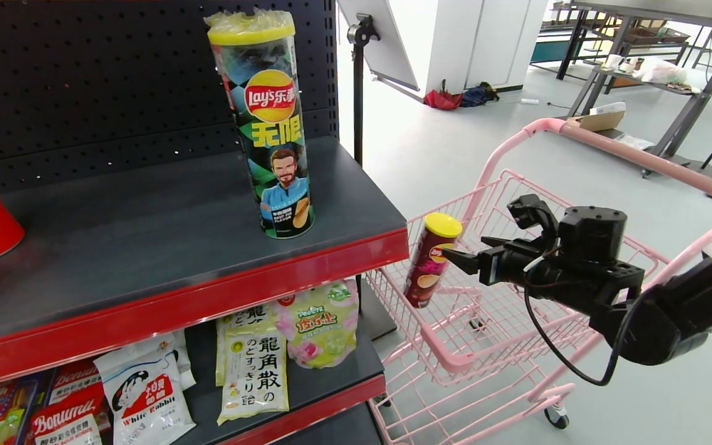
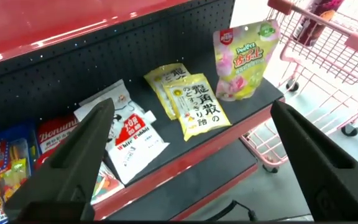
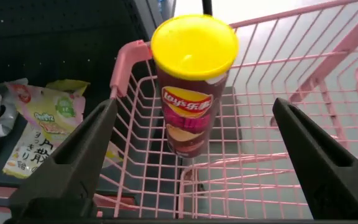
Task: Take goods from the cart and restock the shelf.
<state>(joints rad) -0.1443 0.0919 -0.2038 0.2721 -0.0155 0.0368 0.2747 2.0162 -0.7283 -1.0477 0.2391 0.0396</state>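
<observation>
A maroon cardboard chip tube with a glossy yellow plastic lid point(image 1: 428, 262) leans tilted inside the pink wire cart point(image 1: 517, 321), at its shelf-side end; the right gripper point(image 3: 192, 112) gapes wide, fingers clear of the tube. The left gripper point(image 2: 191, 107) is likewise spread over crinkly sachets point(image 2: 194, 102); the head view adds a tall green tube point(image 1: 272, 130), upright on the dark red-edged shelf point(image 1: 146, 247).

Right arm point(image 1: 677, 309) reaches in from the right side, forearm roughly level, wrist pointing left. Right gripper point(image 3: 194, 107) is wide apart, both fingers point(image 3: 73, 165) spread. Left gripper point(image 2: 191, 104) is likewise spread wide, angled downward.
</observation>
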